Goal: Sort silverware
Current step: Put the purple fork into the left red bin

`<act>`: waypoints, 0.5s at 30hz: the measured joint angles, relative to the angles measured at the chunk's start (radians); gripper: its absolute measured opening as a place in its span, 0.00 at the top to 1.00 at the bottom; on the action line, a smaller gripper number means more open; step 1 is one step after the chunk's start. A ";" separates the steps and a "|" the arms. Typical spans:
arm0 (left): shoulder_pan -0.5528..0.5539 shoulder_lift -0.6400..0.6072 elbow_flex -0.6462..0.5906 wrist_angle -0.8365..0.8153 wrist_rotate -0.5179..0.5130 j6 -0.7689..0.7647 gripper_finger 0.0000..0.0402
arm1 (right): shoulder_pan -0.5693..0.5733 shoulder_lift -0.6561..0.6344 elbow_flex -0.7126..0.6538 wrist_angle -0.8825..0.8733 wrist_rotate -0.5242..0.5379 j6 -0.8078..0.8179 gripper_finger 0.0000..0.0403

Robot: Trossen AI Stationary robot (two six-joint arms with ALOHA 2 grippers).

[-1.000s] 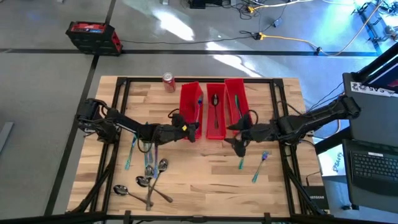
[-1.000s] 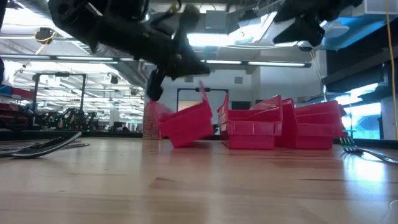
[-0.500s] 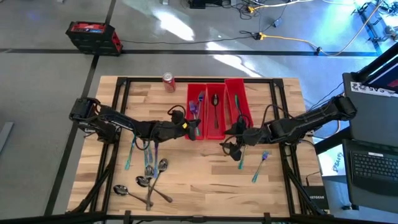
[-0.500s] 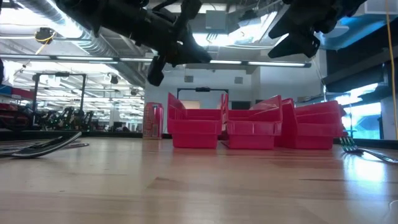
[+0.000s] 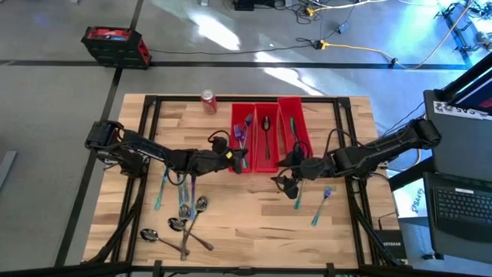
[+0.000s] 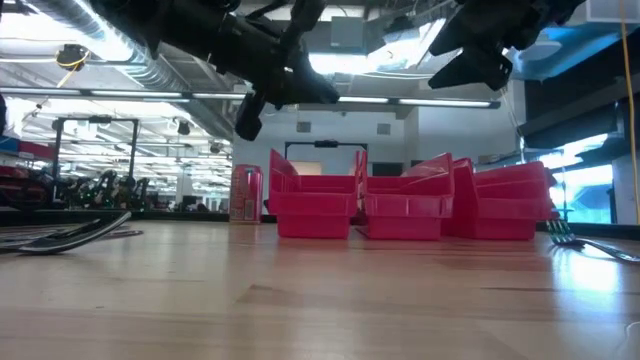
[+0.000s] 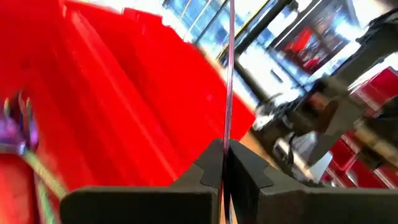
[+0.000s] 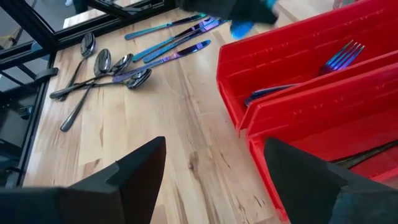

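Three bins: long red plastic bins [image 5: 266, 138] now sit side by side, the right one at an angle; a second ago the one nearest the left claw was tipped.
Left claw: left claw [image 5: 239, 161] pinched tight on a thin metal utensil [image 7: 229, 74], beside the nearest bin's end.
Right claw: right claw [image 5: 286, 183] spread wide, holding nothing, above the wooden tabletop [image 5: 254, 223].
Change there: it has moved toward the tabletop's middle.
Silverware: iridescent fork [image 8: 341, 57] in the bin; dull spoons [image 5: 183, 223] beyond the left claw; teal pieces [image 5: 321, 203] just past the right claw.

Lab: floor cables [image 5: 346, 48], ceiling ducts [image 6: 110, 50]
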 joint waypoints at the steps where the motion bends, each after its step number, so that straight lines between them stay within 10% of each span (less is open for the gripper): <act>1: 0.001 -0.003 0.013 -0.055 0.000 -0.006 1.00 | 0.000 0.000 0.000 0.003 0.000 0.000 0.36; 15: 0.037 -0.013 0.325 -0.883 -0.050 -0.089 1.00 | 0.000 0.000 0.000 0.008 0.000 0.002 0.36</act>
